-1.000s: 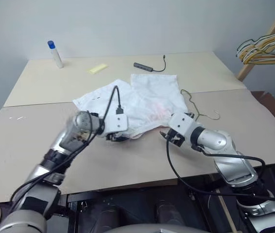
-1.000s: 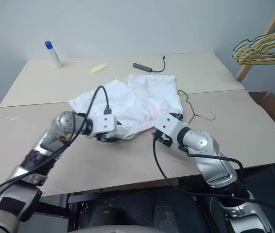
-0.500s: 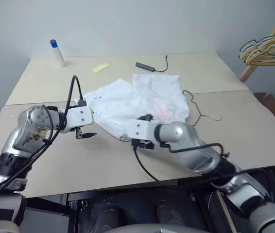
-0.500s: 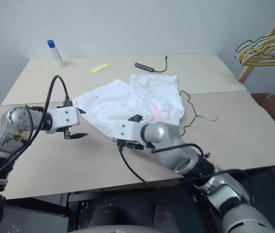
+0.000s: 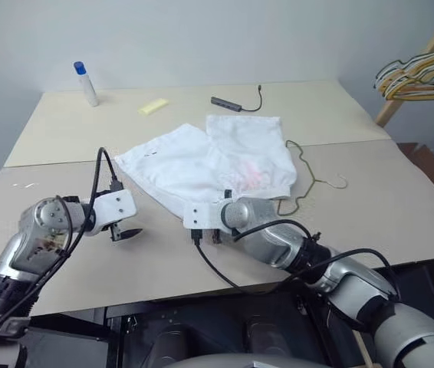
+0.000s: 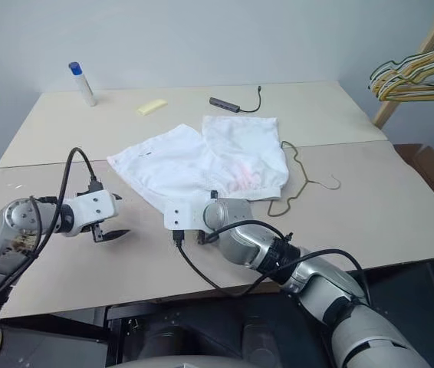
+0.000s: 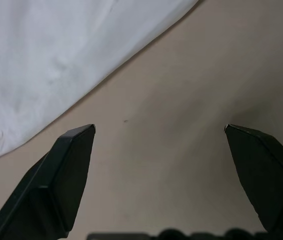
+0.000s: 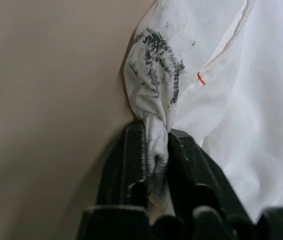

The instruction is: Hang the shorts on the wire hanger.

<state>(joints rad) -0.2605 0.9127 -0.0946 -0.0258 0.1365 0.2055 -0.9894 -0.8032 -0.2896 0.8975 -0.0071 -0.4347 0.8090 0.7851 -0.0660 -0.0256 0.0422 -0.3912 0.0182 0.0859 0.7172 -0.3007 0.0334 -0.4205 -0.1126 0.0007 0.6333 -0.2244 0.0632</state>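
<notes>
The white shorts (image 5: 217, 157) lie spread flat in the middle of the table, with a faint pink patch near their right side. The thin wire hanger (image 5: 309, 180) lies flat against their right edge, partly tucked under the cloth. My right gripper (image 8: 155, 140) is at the shorts' near edge (image 5: 202, 228). It is shut on a bunched, dark-smudged fold of the shorts (image 8: 221, 90). My left gripper (image 7: 160, 128) stands open over bare table, left of the shorts (image 7: 46, 60) and holding nothing; from the head it sits at the front left (image 5: 129, 232).
At the back of the table stand a blue-capped white tube (image 5: 87, 84), a yellow slip (image 5: 154, 107) and a dark hub with its cable (image 5: 228, 103). Bunched hangers (image 5: 420, 73) hang on a wooden rack beyond the right edge.
My left gripper let go and drew away to the left, ending open. My right arm swung left across the shorts' near edge and closed on the cloth.
</notes>
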